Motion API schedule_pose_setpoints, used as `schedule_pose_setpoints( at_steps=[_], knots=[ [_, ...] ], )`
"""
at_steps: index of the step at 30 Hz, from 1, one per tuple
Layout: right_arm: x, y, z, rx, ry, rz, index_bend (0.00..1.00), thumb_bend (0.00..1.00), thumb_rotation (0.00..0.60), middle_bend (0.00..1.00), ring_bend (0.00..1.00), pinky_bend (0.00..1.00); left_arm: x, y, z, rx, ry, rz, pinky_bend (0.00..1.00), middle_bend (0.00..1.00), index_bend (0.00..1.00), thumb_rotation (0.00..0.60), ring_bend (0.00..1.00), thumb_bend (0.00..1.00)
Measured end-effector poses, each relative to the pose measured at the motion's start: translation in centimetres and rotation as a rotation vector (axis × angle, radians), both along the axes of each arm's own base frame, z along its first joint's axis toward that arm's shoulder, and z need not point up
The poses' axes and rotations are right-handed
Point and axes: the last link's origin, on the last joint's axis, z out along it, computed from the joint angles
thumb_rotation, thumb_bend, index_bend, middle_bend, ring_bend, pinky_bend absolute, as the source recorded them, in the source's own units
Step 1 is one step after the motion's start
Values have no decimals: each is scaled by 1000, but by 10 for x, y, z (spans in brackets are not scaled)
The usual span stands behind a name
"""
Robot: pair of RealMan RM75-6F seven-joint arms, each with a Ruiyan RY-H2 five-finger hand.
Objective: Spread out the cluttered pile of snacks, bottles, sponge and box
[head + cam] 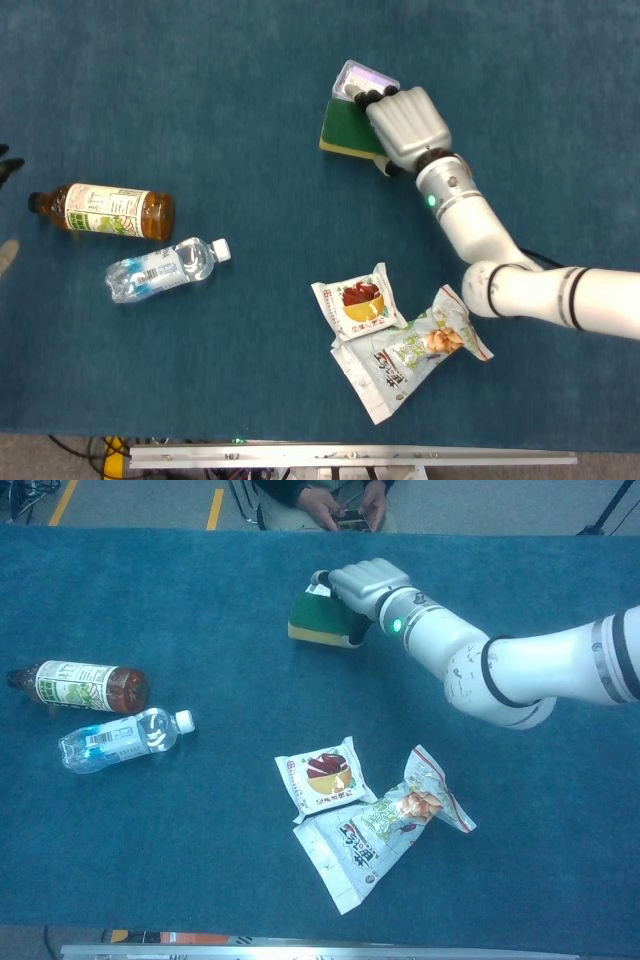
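My right hand [405, 120] [365, 580] grips the green and yellow sponge [345, 130] [315, 622] from the right, at the table's back middle. The sponge sits up against the small clear box [360, 76] with a purple label, which hand and sponge mostly hide in the chest view. A brown tea bottle [105, 210] [85, 685] and a clear water bottle [160, 270] [115, 738] lie at the left. A white snack pack [358, 305] [322, 777] and a white snack bag [400, 358] [370, 840] overlap at the front. Only fingertips of my left hand [6, 252] show at the left edge, spread, holding nothing.
The blue cloth table [230, 100] reaches to a metal rail [350, 456] at the front edge. A seated person's hands [340, 500] are behind the far edge in the chest view.
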Motion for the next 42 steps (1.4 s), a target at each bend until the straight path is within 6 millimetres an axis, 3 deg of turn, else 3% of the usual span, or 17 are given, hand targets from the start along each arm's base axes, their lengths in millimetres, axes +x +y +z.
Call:
schedule_pose_setpoints(
  at_steps=[12,16,22,26,32,42],
  knots=[
    [-7,3,20,-5,-30,20,0,266,600,183,144,277,2,3,-1,-4,0,-2,256,121,141,600,77,257],
    [-16,7,38,-25,-29,24,0,266,600,183,144,277,2,8,0,2,-8,7,256,121,141,600,77,257],
    [-43,22,85,-86,-18,10,0,266,600,212,158,285,-1,15,-1,16,-21,17,256,121,142,600,77,257],
    [-72,38,128,-174,-7,-8,0,266,600,268,222,364,-2,18,-1,33,-29,22,256,121,142,600,77,257],
    [-111,75,176,-274,16,-19,17,266,600,281,230,381,-8,21,2,76,-24,38,248,123,143,600,77,257],
    [-160,147,218,-397,-6,-31,46,265,600,285,230,382,-20,5,2,151,-5,66,236,125,143,600,77,257]
  ],
)
